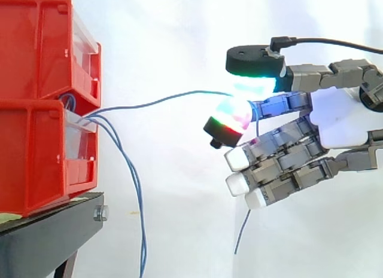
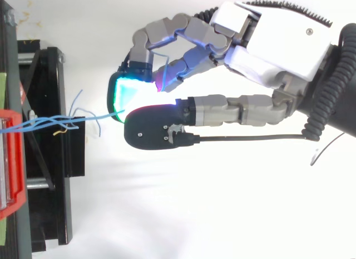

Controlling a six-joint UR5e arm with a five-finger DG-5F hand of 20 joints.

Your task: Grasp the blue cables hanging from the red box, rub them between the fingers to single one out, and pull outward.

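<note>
Two stacked red bins stand at the left on a black stand. Thin blue cables come out between the bins; two hang down in front of the stand. One blue cable runs nearly level to the right into my hand. My thumb and a glowing fingertip pinch this cable, and its loose end dangles below the hand. The other fingers are stretched out below, holding nothing. From above, the pinched cable leads from the bin's edge to the cyan-glowing pads.
A white curtain backs the scene. The black stand lies under the bins at the left. Short loose cable ends fan out near the bin front.
</note>
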